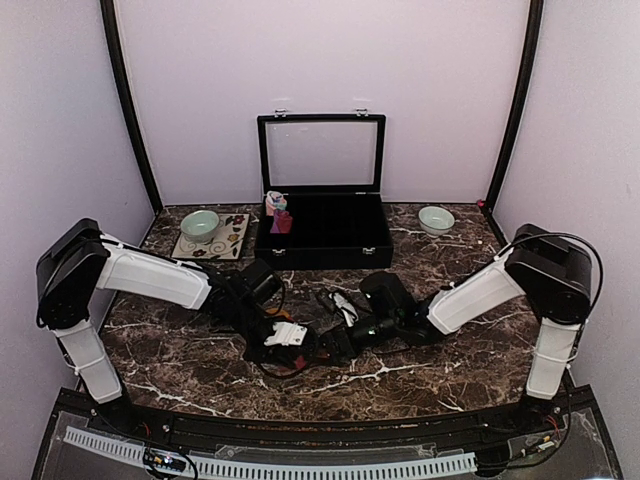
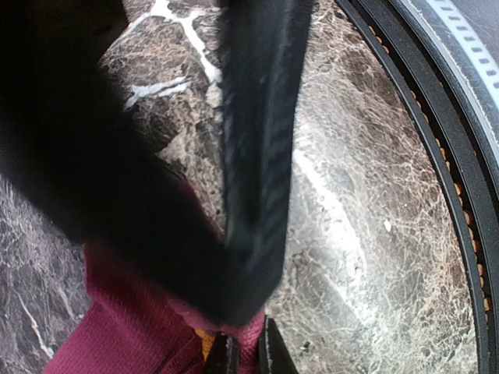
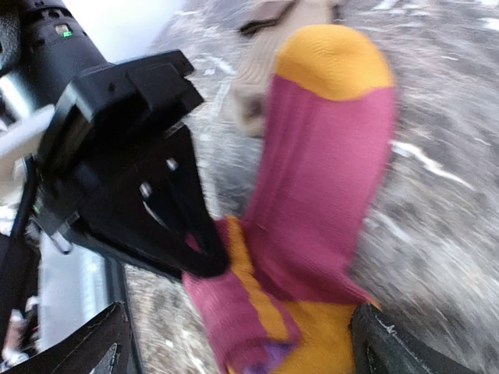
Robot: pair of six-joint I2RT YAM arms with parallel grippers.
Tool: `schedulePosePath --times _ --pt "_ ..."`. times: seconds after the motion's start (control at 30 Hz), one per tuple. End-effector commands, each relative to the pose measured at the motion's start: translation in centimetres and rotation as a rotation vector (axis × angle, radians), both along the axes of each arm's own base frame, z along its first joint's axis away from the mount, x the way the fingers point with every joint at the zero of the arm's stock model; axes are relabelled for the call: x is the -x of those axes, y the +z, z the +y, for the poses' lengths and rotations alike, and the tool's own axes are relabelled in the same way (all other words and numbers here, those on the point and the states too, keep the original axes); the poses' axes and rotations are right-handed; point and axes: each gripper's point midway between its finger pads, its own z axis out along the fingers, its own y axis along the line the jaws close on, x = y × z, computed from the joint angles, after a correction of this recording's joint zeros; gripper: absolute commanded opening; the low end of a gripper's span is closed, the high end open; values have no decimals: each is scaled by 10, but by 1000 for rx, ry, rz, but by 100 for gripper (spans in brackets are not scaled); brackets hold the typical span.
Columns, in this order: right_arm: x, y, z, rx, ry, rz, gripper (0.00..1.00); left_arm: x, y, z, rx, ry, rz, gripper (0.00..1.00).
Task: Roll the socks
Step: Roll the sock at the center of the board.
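A red-maroon sock (image 3: 327, 171) with an orange toe lies stretched on the marble table, its striped cuff end folded over near the camera. My left gripper (image 2: 243, 354) is shut on a fold of that maroon fabric; in the right wrist view it shows as a black clamp (image 3: 199, 253) pinching the sock's edge. My right gripper (image 3: 249, 351) stands open, one finger on each side of the cuff end, and one of its fingers (image 2: 257, 140) crosses the left wrist view as a dark blur. A tan sock (image 3: 261, 74) lies beyond the orange toe. From above, both grippers (image 1: 300, 345) (image 1: 342, 338) meet at the table's centre front.
A black case (image 1: 320, 240) with its lid up stands at the back centre, with a pink and light-blue rolled bundle (image 1: 279, 212) in its left corner. A green bowl (image 1: 200, 224) sits on a mat at the back left, another bowl (image 1: 436, 219) at the back right. The table's black front rail (image 2: 437, 156) runs close by.
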Motion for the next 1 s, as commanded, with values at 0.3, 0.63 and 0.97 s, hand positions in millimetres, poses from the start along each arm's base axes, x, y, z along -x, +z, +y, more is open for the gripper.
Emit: schedulePosePath --times 0.3,0.63,0.97 --pt "-19 -59 -134 593 -337 -276 99 22 -51 60 -314 95 227 0" --pt "-71 52 -132 380 -612 -651 99 19 -50 62 -331 123 367 1" --pt "-60 112 -93 190 -509 -866 93 14 -46 58 -350 137 490 2"
